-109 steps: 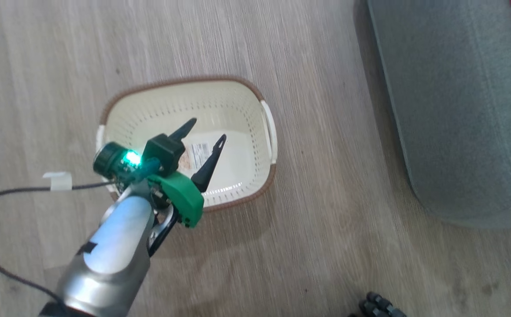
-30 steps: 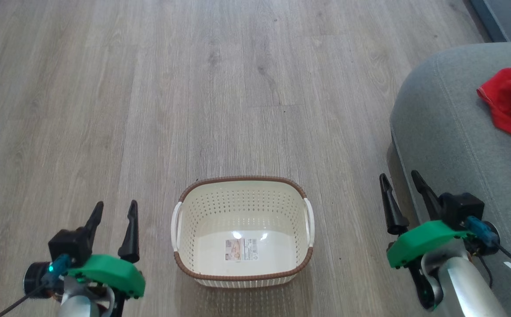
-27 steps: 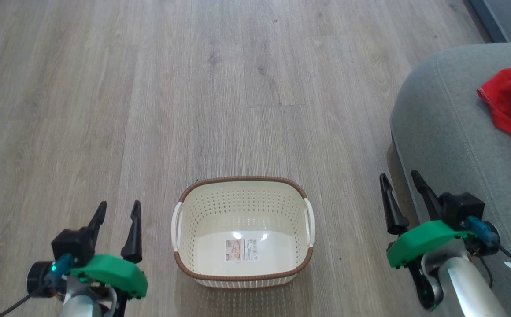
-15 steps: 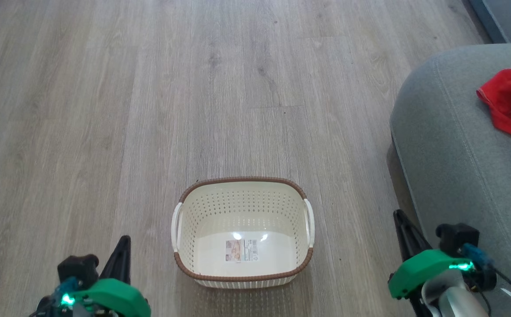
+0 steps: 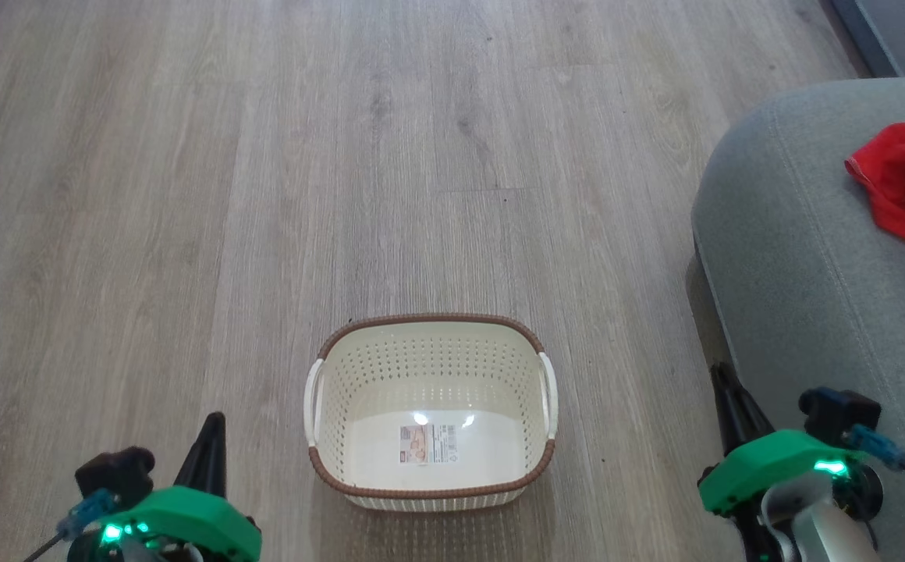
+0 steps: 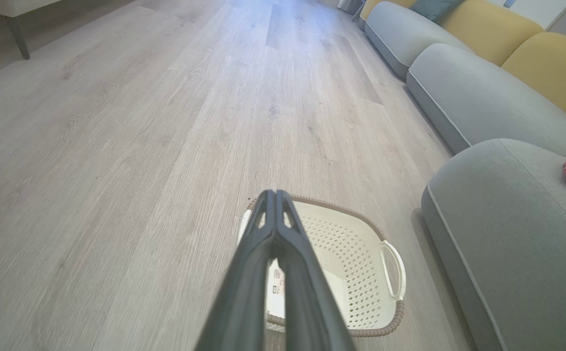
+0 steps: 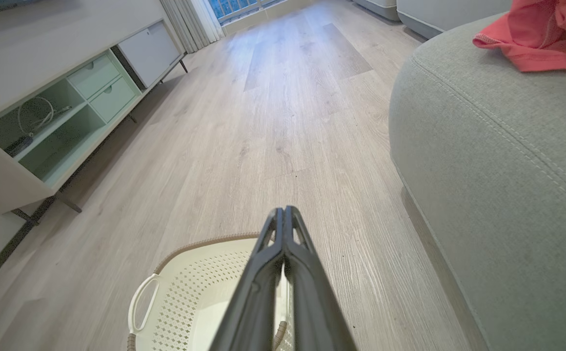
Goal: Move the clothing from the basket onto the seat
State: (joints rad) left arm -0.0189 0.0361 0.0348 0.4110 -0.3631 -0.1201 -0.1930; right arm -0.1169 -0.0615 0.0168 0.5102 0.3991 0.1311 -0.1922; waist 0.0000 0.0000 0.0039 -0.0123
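Lying on the seat (image 5: 803, 273), back from its rounded corner, the clothing (image 5: 893, 179) is out of the basket (image 5: 429, 318), which stands on the floor (image 5: 265, 156). The left gripper (image 6: 274, 195) and right gripper (image 7: 283, 210) have their fingers pressed together, empty.

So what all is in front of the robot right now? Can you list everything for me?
basket: one, cream with a brown rim, on the floor between the grippers
label: one, white, on the basket's bottom
clothing: one heap, red with white, on top of the seat
seat: one, grey-green, right of the basket, not touching it
further seats: two, grey, in a row beyond it
back cushions: at least two, yellow, behind those seats
cabinet: one, white with pale green shelves, across the room
floor: pale wood planks
left gripper: one, dark fingers shut, holding nothing, lower left
right gripper: one, dark fingers shut, holding nothing, lower right
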